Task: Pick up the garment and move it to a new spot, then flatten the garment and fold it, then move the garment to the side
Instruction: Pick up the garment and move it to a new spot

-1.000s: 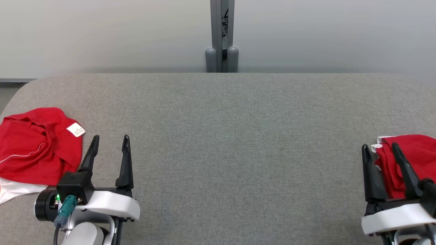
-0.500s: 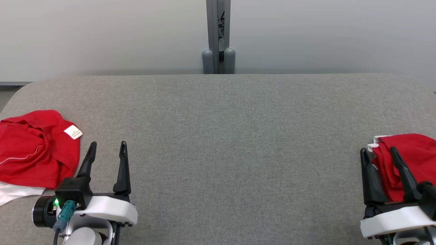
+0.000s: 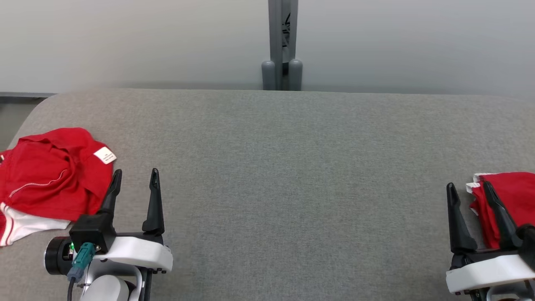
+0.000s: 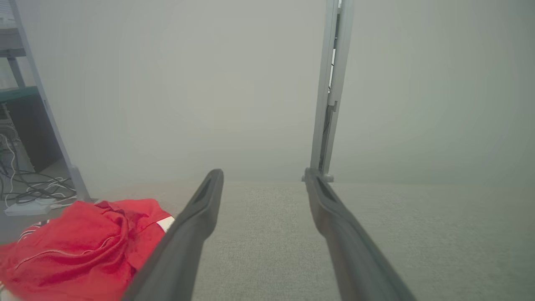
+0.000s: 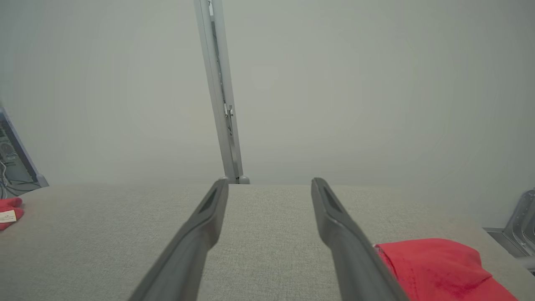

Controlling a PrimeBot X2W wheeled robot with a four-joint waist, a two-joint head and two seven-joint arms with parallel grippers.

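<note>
The left gripper and right gripper hover, jaws apart and empty, over a grey surface; the crumpled red garment lies at its left edge beside the left gripper, so pickup seems yet to start, needing a leftward reach and pinch.

Left garment red with white trim, right garment red, tabletop flecked grey.
</note>
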